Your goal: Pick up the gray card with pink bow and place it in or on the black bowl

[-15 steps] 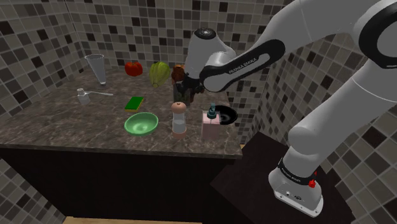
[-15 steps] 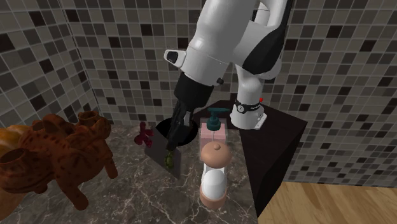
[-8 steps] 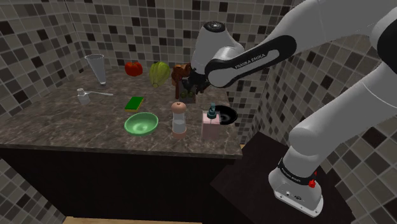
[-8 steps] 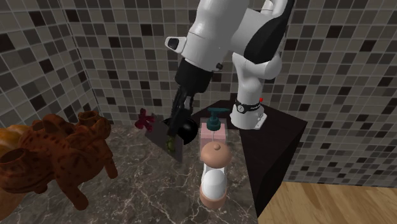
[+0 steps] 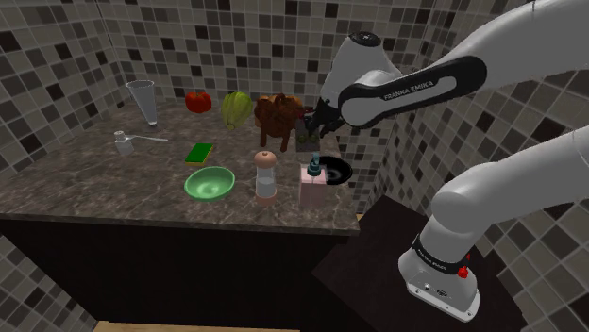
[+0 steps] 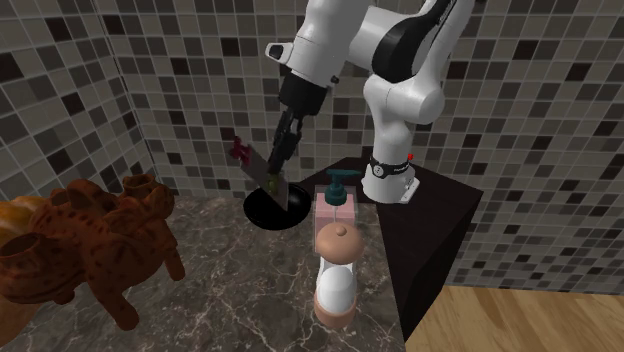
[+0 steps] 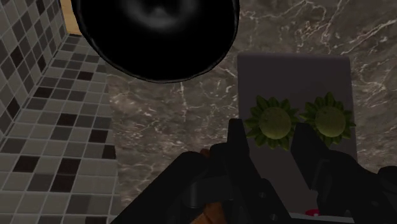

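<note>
Gripper (image 7: pixel 270 133): closed on the card (image 7: pixel 292 73), one black finger each side of a green flower print (image 7: pixel 273 122).

Arm (image 5: pixel 415 90): white w/ dark joints, spans upper right of shoulder view, hand at frame centre-top.

Wall (image 5: pixel 57 47): mosaic tiles, grey, brown and black, filling the top of both ext. views.

Counter (image 5: pixel 113 179): dark marbled slab, mid-left of shoulder view.

Stand (image 5: pixel 368 247): dark box, lower right of shoulder view, arm base on top.

Animal figure (image 6: pixel 90 245): brown, patterned, lower left of 2nd ext. view.

Bowl (image 6: pixel 270 208): black, on counter at centre of 2nd ext. view, just left of soap bottle (image 6: pixel 337 205).

Green bowl (image 5: pixel 210 182): centre-left of shoulder view, near counter's front edge.

Mill (image 5: pixel 266 177): upright, between green bowl and soap bottle.

Card, cont.: grey, off the counter, tilted; in 2nd ext. view its lower end hangs just above the bowl's rim. It is not squarely over the bowl. In wrist view the bowl sits beyond the fingertips, off to one side of the card.

Bow (image 6: pixel 237 150): pink, at card's upper end, left of the gripper in 2nd ext. view.
</note>
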You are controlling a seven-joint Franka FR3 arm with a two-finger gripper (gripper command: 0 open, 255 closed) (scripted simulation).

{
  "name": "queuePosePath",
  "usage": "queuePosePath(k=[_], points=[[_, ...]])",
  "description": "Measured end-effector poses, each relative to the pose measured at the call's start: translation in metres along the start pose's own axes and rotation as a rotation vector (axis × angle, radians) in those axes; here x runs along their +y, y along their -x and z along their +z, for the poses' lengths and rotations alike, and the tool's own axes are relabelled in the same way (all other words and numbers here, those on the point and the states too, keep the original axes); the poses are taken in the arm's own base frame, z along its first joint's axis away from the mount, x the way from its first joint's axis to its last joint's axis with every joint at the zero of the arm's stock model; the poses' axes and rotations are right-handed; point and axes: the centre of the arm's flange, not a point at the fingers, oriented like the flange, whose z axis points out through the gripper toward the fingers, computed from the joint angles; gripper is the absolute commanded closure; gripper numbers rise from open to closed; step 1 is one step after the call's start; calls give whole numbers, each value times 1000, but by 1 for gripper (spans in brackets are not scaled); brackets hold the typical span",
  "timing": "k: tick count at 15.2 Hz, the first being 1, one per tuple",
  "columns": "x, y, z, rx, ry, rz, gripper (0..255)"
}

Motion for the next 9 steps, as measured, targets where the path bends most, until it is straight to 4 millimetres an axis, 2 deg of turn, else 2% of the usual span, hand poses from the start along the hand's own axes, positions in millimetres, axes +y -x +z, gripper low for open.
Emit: queuePosePath(k=[6,7,9], points=[[84,4,-13,1,0,1,255],[94,5,-13,0,-1,0,255],[101,12,-5,-1,-1,-1,255]])
